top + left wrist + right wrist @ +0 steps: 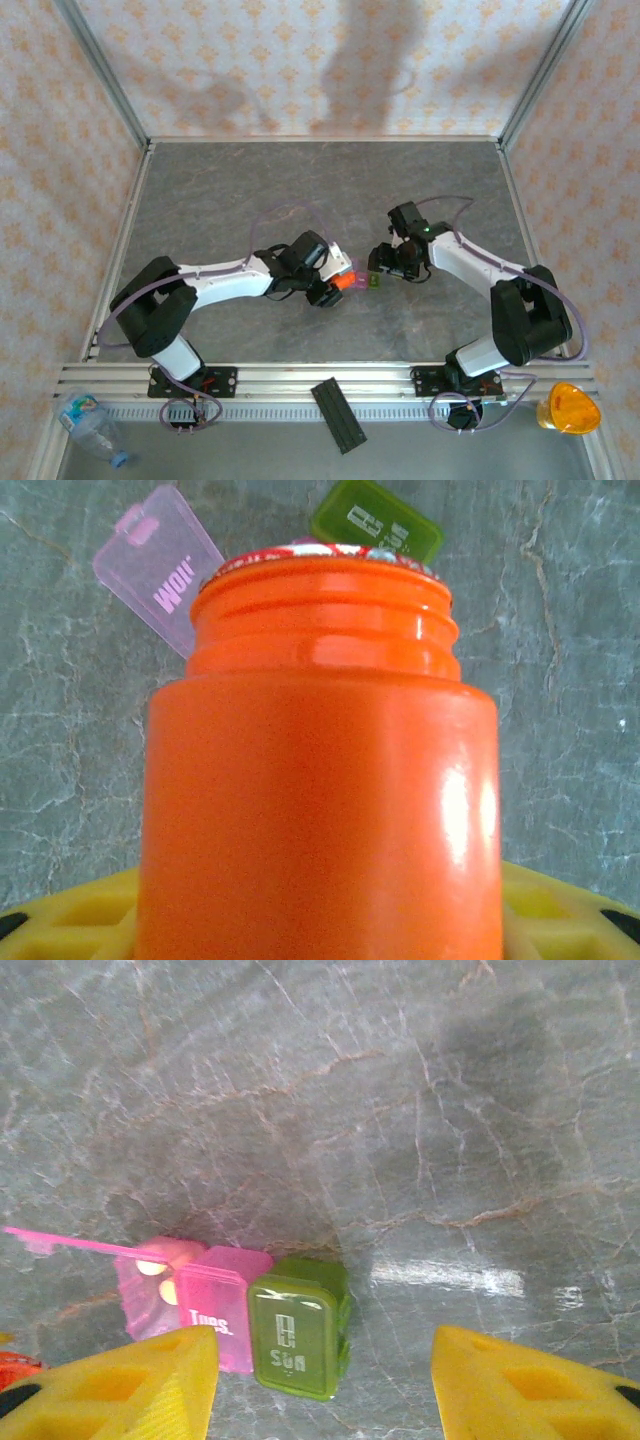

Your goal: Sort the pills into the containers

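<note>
**Near edge.** A clear plastic bottle [88,420] lay at the left corner. A black ribbed strip [338,416] lay at the centre, and an orange-yellow rounded object [572,408] at the right corner. Behind them an aluminium rail [300,378] ran the full width and carried the bases of both arms.

**Surface.** The table [300,190] was one flat sheet printed as grey stone, with pale veins and faint rust-toned cracks. A bright glare streak [440,1278] lay just right of the boxes in the right wrist view.

**Mid-table.**
- The left gripper [330,290] was clamped on an orange bottle [320,780] with its cap off and its mouth turned toward the boxes. Whether the mouth touched them could not be told.
- The containers [240,1310] sat on the table near its centre, between the two grippers. They were joined plastic boxes, one a translucent pink box [222,1310] and one a green box [295,1335].
- A further pink compartment at the left end had its lid [80,1245] raised, and pale pills [150,1266] were visible inside.
- The right gripper [388,266] hung just beside the boxes. Its yellow fingers [150,1380] stood well apart and gripped nothing, with the green box lying below the gap nearer one finger.

**Far half.** Bare grey table ran back to the far edge.

**Enclosure.** The far wall [320,60], left wall [50,150] and right wall [590,130] were papered peach with a repeated orange motif. Aluminium frame posts [100,70] rose at the two far corners. Soft grey shadows [370,50] fell on the far wall.
</note>
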